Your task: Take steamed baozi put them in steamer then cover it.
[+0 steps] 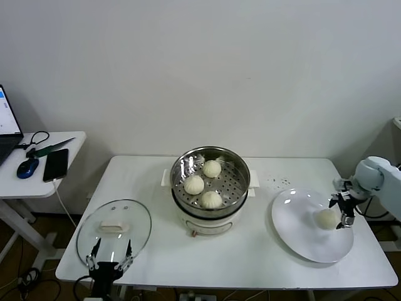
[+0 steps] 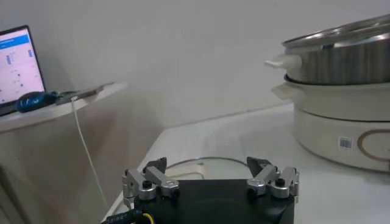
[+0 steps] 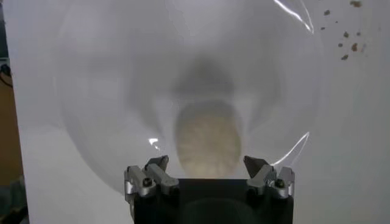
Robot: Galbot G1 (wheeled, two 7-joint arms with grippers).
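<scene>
White buns: three sit in the steamer [image 1: 210, 183] already; the last bun [image 1: 326, 218] waits on the plate [image 1: 301, 241], right side.
Right gripper [image 1: 343, 211]: your jaws are wide open over that bun, ready to pinch it.
Left gripper [image 1: 109, 264]: open too, parked by the lid [image 1: 114, 229], so you can cover the pot later.

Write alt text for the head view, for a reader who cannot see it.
The right gripper, fingers open, is at the last baozi on a white plate; three baozi sit in the steamer mid-table. The glass cover lies on the table's left, the left gripper by it.
</scene>
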